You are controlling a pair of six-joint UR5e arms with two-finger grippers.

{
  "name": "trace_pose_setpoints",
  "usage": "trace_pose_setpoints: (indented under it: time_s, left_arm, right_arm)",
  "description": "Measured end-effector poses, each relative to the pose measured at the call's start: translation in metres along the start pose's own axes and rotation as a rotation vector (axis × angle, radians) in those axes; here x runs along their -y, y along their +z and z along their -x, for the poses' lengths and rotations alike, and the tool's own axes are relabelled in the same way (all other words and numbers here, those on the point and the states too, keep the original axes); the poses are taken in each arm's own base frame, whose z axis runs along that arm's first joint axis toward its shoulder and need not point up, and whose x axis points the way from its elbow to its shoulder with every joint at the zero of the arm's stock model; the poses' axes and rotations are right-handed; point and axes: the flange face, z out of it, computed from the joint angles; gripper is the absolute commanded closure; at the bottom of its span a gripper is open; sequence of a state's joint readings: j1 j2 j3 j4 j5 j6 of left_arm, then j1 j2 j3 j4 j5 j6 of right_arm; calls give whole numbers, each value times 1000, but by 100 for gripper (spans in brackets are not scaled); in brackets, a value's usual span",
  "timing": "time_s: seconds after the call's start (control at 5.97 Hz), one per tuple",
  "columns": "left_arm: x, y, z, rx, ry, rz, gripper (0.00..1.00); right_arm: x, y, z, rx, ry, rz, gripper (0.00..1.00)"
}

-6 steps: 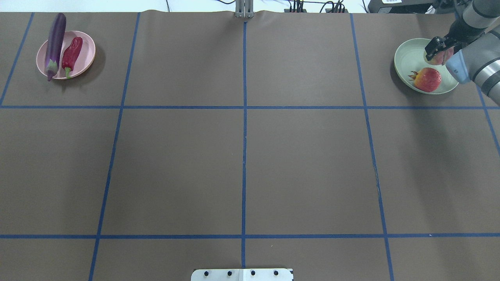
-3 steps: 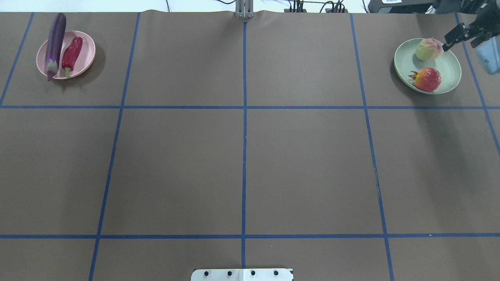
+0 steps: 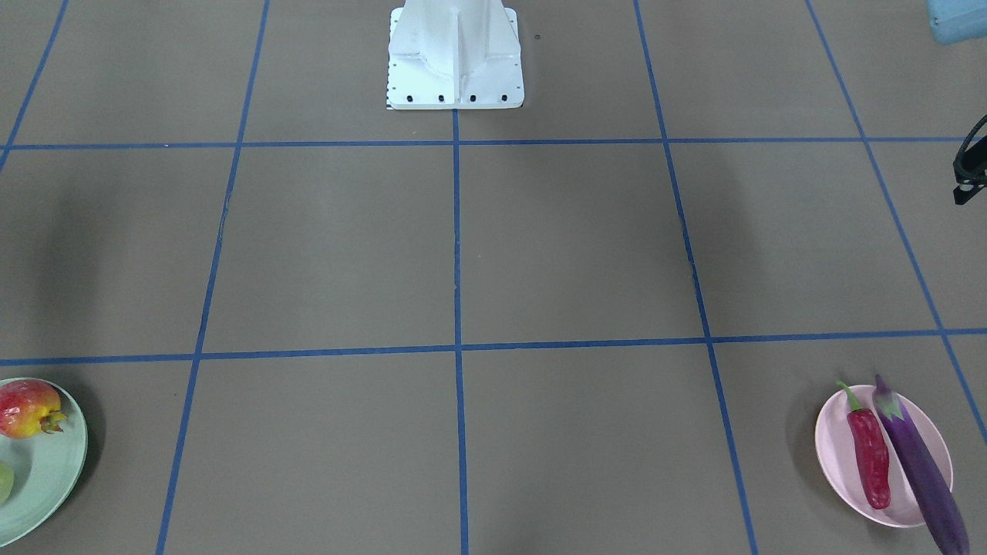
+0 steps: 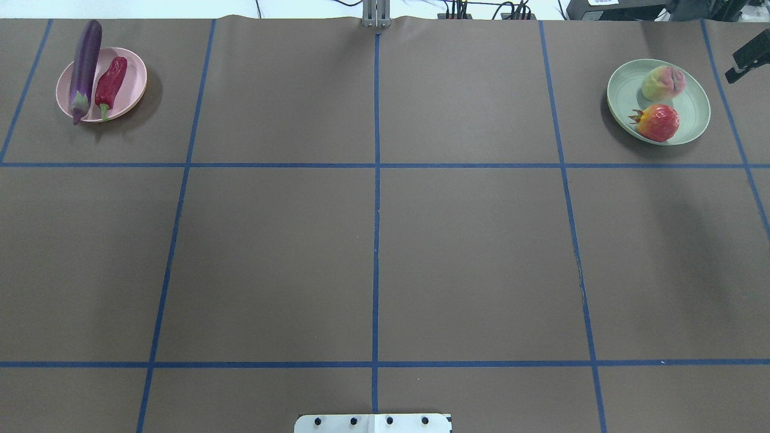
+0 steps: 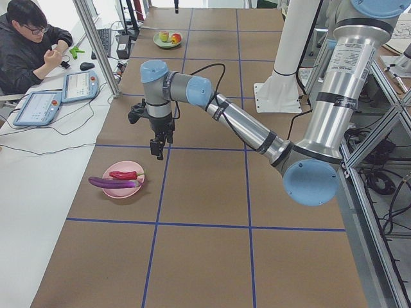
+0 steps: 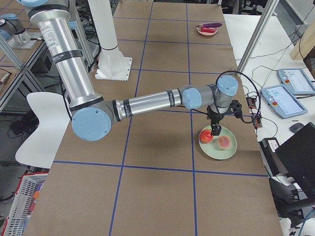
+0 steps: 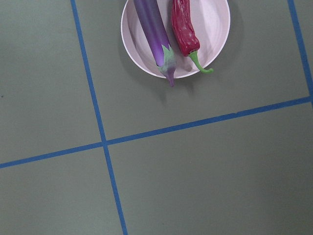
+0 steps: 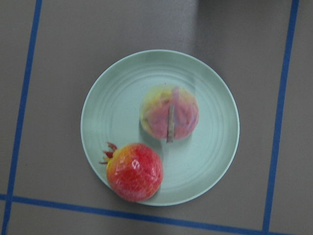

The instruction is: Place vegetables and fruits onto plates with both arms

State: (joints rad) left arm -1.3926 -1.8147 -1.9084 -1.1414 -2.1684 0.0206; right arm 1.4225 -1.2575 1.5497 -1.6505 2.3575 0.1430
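On the pink plate (image 4: 135, 72) at the table's far left lie the purple eggplant (image 4: 84, 66) and the red chili pepper (image 4: 111, 81); the left wrist view shows both from above. The mint green plate (image 4: 625, 90) at the far right holds the peach (image 4: 662, 82) and the pomegranate-like fruit (image 4: 659, 122), both free. My right gripper (image 6: 215, 130) hangs above that plate's outer side, open and holding nothing; only one finger (image 4: 746, 60) shows overhead. My left gripper (image 5: 157, 149) hovers over bare table beside the pink plate. It is open.
The white base block (image 3: 455, 62) stands at the robot's side of the table. Blue tape lines divide the brown surface. A person (image 5: 29, 45) sits at a desk with tablets (image 5: 80, 86) beyond the far edge, behind a metal post (image 5: 96, 45).
My right gripper has let go of the peach onto the green plate and pulled back right, almost out of the overhead view. The pink plate's contents have not moved.
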Motion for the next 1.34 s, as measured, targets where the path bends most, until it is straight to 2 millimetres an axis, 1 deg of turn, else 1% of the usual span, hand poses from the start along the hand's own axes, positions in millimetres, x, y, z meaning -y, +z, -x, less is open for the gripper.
trace_pose_setpoints:
  time_s: [0.17, 0.34, 0.5, 0.67, 0.84, 1.01, 1.17, 1.34]
  left_arm:
    - [-3, 6, 25, 1, 19, 14, 0]
    - [-5, 14, 53, -17, 42, 32, 0]
    - [-11, 26, 82, -67, 63, 49, 0]
    - [-26, 43, 107, -117, 78, 66, 0]
    - [-44, 60, 124, -138, 87, 75, 0]
    - [-58, 71, 135, -141, 89, 72, 0]
    - [-67, 79, 142, -142, 83, 72, 0]
    - [-72, 86, 148, -143, 74, 80, 0]
  right_arm:
    - [-34, -19, -7, 12, 11, -3, 0]
    - [-65, -33, -22, 30, 20, -13, 0]
    - [-94, -37, -41, 47, 18, -14, 0]
    - [-116, -33, -58, 52, 21, -5, 0]
    - [-133, -25, -75, 49, 32, 9, 0]
    - [-147, -17, -87, 40, 50, 23, 0]
    - [-158, -10, -97, 24, 72, 39, 0]
    - [-171, 0, -110, 10, 95, 63, 0]
